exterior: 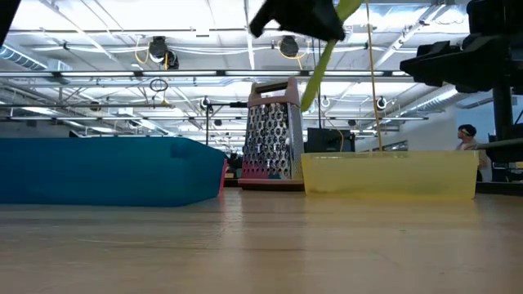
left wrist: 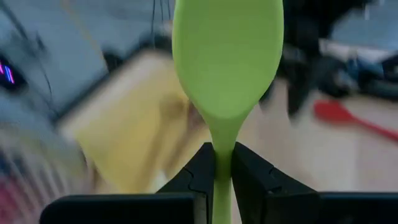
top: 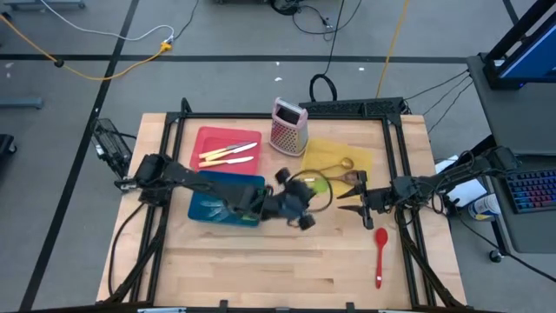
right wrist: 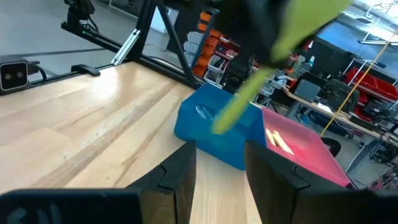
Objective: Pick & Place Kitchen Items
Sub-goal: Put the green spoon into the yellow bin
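My left gripper (left wrist: 224, 157) is over the table's middle (top: 300, 204), between the blue tray (top: 221, 198) and the yellow tray (top: 339, 158), shut on a green spoon (left wrist: 227, 56). The low view shows the spoon (exterior: 317, 75) high above the table. My right gripper (right wrist: 221, 158) is open and holds nothing; it hovers right of the spoon (top: 346, 203). A red spoon (top: 380, 252) lies flat on the table near the right side. Cream-handled knives (top: 228, 153) lie in the red tray (top: 217, 137). A gold spoon (top: 340, 165) lies in the yellow tray. My left gripper pinches the green spoon between its two fingers at the neck (left wrist: 224, 149), just below the bowl. The bowl (left wrist: 227, 56) sticks out past the fingertips. The spoon is lifted clear and tilted, with its handle (exterior: 312, 90) slanting down below the gripper.
A metal box grater with a pink top (top: 288, 127) stands at the far side between the red and yellow trays. Small utensils lie in the blue tray (right wrist: 214, 124). Bare wood (top: 261, 261) stretches along the near side. A person (exterior: 467, 135) shows far off in the room.
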### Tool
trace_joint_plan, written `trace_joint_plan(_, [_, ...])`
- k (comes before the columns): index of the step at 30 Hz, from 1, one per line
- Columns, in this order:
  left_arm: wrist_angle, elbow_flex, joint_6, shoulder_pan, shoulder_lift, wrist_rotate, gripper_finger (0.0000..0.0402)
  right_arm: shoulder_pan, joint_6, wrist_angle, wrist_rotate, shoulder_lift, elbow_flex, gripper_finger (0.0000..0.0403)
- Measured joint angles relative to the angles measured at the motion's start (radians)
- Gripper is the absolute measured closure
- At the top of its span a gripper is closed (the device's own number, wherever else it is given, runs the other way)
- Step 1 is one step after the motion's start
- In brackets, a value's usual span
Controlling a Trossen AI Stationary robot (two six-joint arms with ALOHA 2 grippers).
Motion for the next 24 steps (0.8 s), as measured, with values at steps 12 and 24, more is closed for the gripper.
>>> trace_joint_plan(12, [0.297, 0.001, 0.334, 0.179, 0.011, 0.199, 0.0360, 0.000, -0.001, -0.007, 0.049, 0.000, 0.000, 0.0273])
trace_joint_plan(24, [0.356, 0.001, 0.469, 0.248, 0.214, 0.195, 0.0360, 0.000, 0.006, -0.006, 0.685, 0.000, 0.000, 0.0273])
